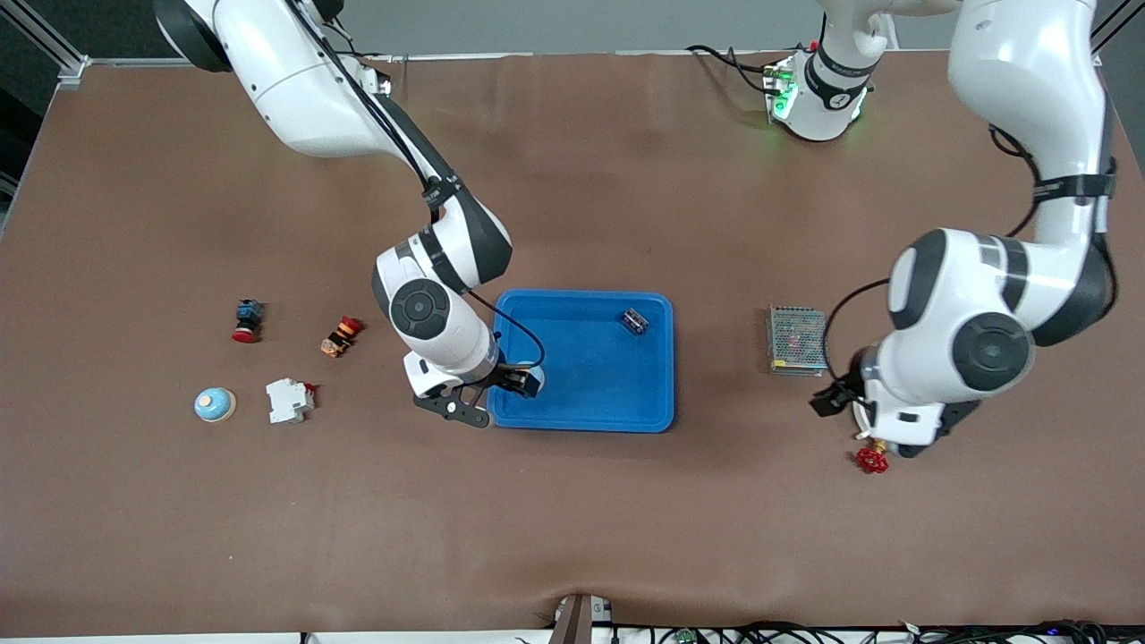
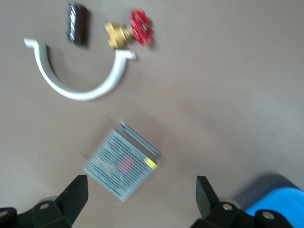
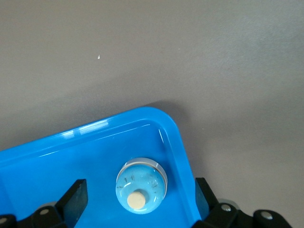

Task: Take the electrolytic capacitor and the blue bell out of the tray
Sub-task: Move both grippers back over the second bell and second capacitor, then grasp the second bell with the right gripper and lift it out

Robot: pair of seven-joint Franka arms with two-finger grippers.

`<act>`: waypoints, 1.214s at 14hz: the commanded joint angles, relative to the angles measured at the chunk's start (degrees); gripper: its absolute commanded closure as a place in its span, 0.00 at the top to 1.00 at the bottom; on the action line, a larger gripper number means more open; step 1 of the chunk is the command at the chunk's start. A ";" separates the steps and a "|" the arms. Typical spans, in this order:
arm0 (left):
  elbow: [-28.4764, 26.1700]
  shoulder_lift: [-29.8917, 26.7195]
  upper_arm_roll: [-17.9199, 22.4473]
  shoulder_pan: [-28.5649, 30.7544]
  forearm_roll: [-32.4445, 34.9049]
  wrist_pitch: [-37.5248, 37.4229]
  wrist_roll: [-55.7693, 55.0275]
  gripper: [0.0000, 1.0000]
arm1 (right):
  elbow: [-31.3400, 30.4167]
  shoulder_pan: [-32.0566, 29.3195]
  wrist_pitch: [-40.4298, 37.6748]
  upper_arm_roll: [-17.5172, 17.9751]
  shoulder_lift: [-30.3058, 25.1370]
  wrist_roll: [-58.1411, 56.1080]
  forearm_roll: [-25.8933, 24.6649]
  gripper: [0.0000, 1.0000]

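Right claw gapes wide over the blue bell in the tray corner — descend centred, clearing the rim; left claw moves, wide.

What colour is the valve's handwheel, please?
Red; the valve shows best in the left wrist view.

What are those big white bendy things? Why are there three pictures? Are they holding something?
They are two robot arms, each with a two-finger pincher. One picture looks down on the whole table. The other two come from cameras on the arms' wrists. The right gripper hangs open over a corner of the blue tray, above a blue bell lying in it. A small capacitor lies in the tray too. The left gripper, also open, is over the table beside a silver mesh box and a red valve. Neither holds anything.
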 commanded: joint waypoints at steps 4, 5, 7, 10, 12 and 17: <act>-1.24 -0.83 -5.40 -2.63 -1.59 -0.66 -17.05 1.00 | 4.97 3.69 0.50 -0.68 5.42 1.96 -0.06 1.00; -1.42 -0.92 -6.28 -2.81 -2.38 -0.48 -18.73 1.00 | 4.97 3.86 0.58 -0.77 5.77 1.96 -0.23 1.00; -1.94 -0.83 -8.74 -2.81 -2.47 0.57 -22.86 1.00 | 4.88 4.30 0.59 -0.77 6.38 2.05 -1.28 1.00; -6.24 -1.45 -12.78 -2.55 -2.12 6.35 -30.06 1.00 | 4.79 4.48 0.67 -0.77 7.09 2.05 -3.66 1.00; -9.14 -1.45 -14.63 -3.42 -1.42 10.66 -33.67 1.00 | 4.79 4.48 0.67 -0.77 7.53 2.05 -4.10 1.00; -15.03 -1.45 -14.55 -6.76 -1.33 17.78 -37.73 1.00 | 4.79 4.48 1.29 -0.77 8.32 2.13 -4.80 1.00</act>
